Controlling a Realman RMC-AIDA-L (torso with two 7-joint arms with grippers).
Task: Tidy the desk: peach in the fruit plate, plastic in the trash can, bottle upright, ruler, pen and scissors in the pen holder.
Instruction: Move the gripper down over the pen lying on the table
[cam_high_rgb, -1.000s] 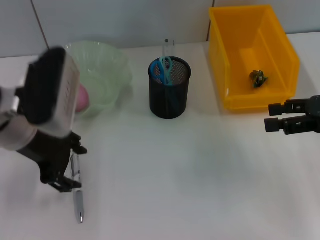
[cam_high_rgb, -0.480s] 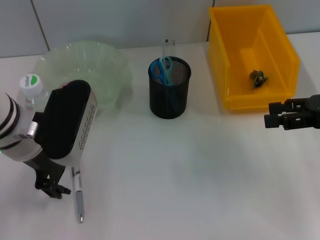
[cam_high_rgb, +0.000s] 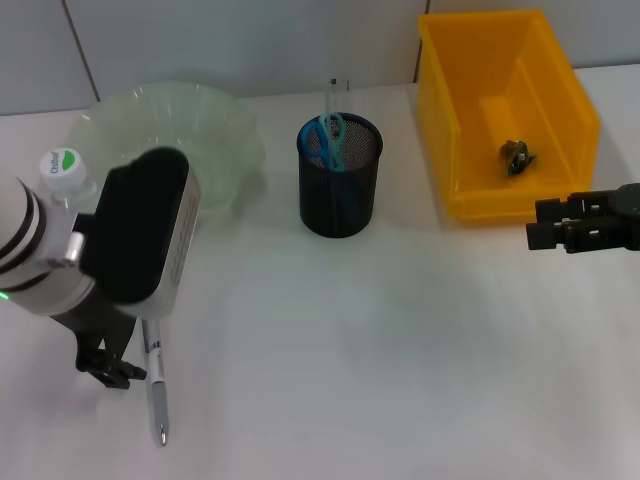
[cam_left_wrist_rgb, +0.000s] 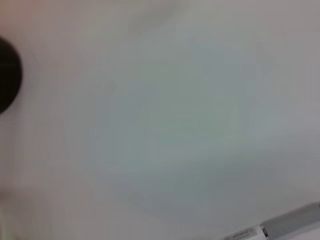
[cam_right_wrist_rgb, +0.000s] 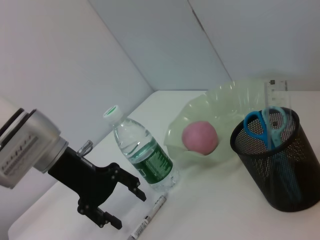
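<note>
The silver pen (cam_high_rgb: 156, 392) lies on the white table at the front left. My left gripper (cam_high_rgb: 112, 368) hovers just beside it, open, as the right wrist view shows: left gripper (cam_right_wrist_rgb: 120, 204), pen (cam_right_wrist_rgb: 149, 218). The bottle (cam_right_wrist_rgb: 143, 156) stands upright with its white cap (cam_high_rgb: 62, 165) on. The pink peach (cam_right_wrist_rgb: 200, 137) rests in the green fruit plate (cam_high_rgb: 225, 125). Blue scissors (cam_high_rgb: 327, 140) and a clear ruler (cam_high_rgb: 334, 97) stand in the black mesh pen holder (cam_high_rgb: 340, 190). The crumpled plastic (cam_high_rgb: 516, 156) lies in the yellow trash can (cam_high_rgb: 560, 110). My right gripper (cam_high_rgb: 542, 224) hangs open in front of the can.
A strip of the pen (cam_left_wrist_rgb: 282, 229) shows in the left wrist view over bare table. White wall panels stand behind the table. The bottle stands close behind my left arm, and the plate stands beside it.
My left wrist has swung and dropped toward the pen, uncovering the bottle and plate in the head view. The right gripper has drifted slightly toward the yellow can.
</note>
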